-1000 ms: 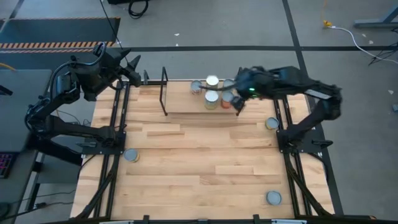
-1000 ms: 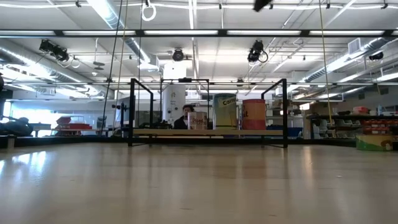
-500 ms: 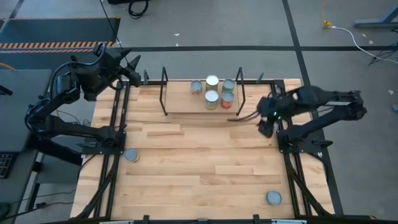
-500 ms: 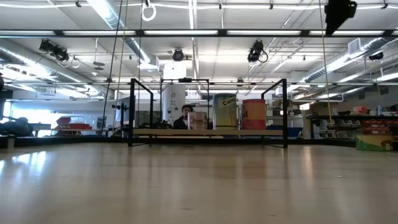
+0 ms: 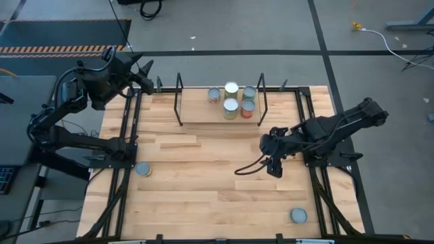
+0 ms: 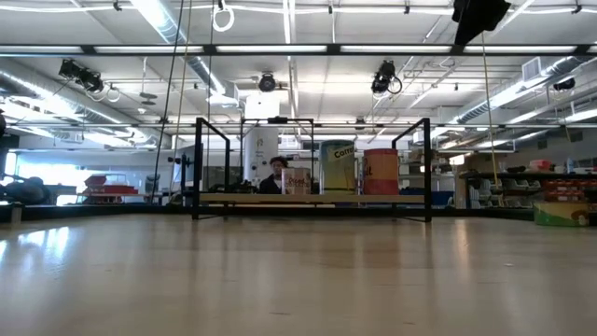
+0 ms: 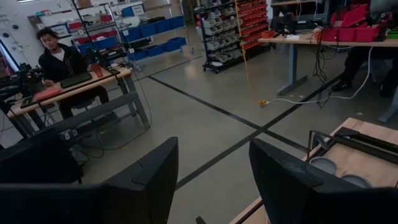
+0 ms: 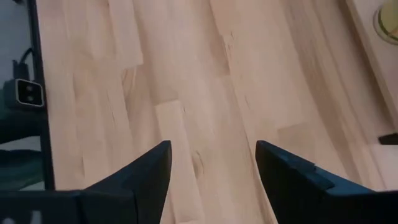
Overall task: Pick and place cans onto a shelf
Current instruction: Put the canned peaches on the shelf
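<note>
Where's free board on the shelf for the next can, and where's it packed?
Shelf: its left half, from the left end frame to the cans, is bare. The right half is packed with five cans up to the right frame.

green can (image 6: 338,168): a word starting "Carr", cut off by the can's curve
small can (image 6: 297,181): dark print, perhaps "Pork", too small to be sure
orange can (image 6: 381,172): pale lettering, unreadable
lids (image 5: 231,89): no print to be made out from above
</note>
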`<state>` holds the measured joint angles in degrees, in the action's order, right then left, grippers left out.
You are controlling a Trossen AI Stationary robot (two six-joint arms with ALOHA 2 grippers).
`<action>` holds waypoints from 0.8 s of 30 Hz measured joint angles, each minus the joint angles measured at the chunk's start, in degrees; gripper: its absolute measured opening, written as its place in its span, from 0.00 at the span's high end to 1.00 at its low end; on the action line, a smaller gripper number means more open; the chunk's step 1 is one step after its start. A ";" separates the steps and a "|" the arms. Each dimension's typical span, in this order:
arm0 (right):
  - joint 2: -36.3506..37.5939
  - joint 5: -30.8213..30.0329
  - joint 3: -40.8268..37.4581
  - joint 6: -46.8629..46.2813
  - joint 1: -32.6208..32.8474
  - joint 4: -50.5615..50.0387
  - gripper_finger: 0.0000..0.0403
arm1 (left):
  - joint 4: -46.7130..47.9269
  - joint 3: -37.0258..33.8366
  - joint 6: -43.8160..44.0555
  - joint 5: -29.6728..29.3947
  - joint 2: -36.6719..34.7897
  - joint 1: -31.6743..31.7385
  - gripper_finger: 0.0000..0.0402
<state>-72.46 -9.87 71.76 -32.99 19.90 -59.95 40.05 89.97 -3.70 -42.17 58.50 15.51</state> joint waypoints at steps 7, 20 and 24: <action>-0.34 -3.99 5.93 -0.47 -0.33 -3.78 0.40 | -0.02 0.00 2.54 0.02 0.00 0.02 0.49; -0.29 -14.70 11.67 -0.19 -13.45 -4.07 0.40 | 16.43 0.03 16.01 12.81 -0.79 -6.80 0.49; -0.37 -14.50 11.67 5.80 -17.63 -1.65 0.40 | 29.41 0.04 26.38 22.53 0.52 -11.43 0.49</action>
<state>-72.82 -24.38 83.44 -27.19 2.27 -61.60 69.46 90.01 22.68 -19.64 59.02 4.08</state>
